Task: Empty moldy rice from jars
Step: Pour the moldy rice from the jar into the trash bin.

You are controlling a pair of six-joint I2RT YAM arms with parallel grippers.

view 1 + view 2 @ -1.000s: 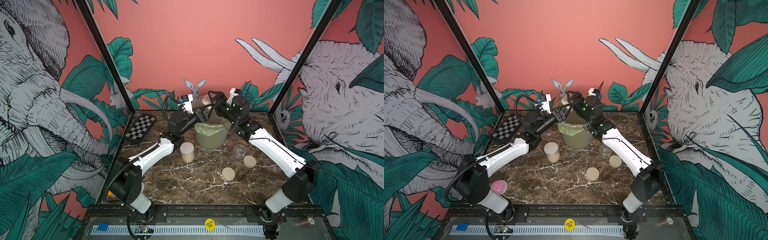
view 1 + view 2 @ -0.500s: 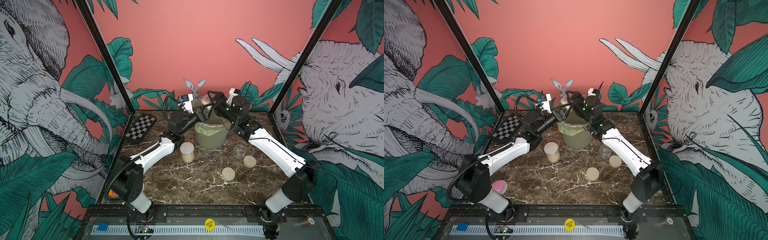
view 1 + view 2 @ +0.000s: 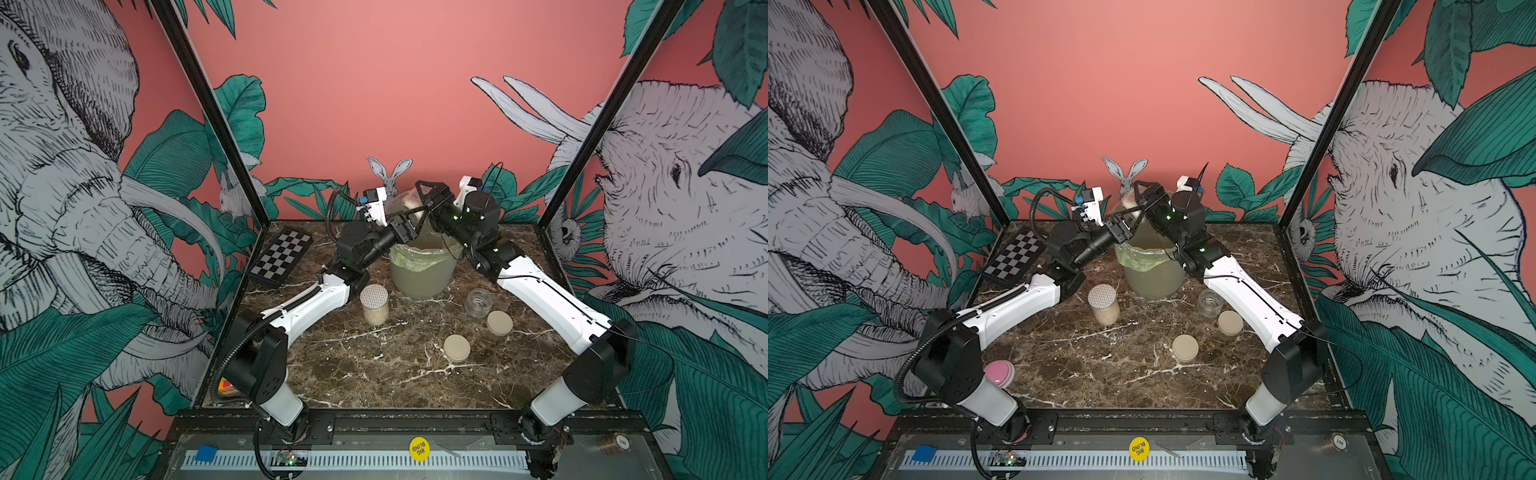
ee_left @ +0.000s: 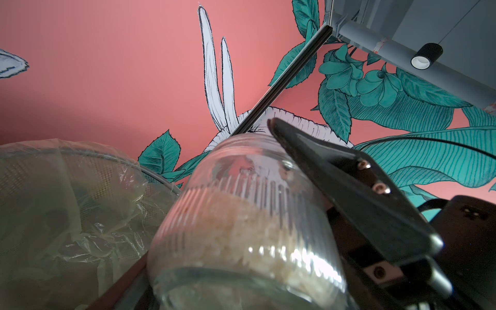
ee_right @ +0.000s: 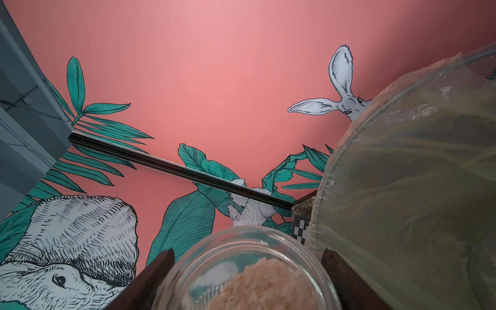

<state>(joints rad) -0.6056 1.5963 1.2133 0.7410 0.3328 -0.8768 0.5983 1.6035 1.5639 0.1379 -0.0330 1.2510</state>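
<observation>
Above the bin [image 3: 420, 279], right claw [image 5: 245, 257] gripping jar [image 4: 241, 204] of moldy rice [image 5: 268, 284], left claw [image 3: 413, 220] state unclear

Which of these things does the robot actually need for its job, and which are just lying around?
Needed: open rice jar in the right gripper; tall dotted-lid jar; empty jar; two loose beige lids; lined bin.
Lying about: checkerboard; pink disc; yellow sticker; blue block.
</observation>
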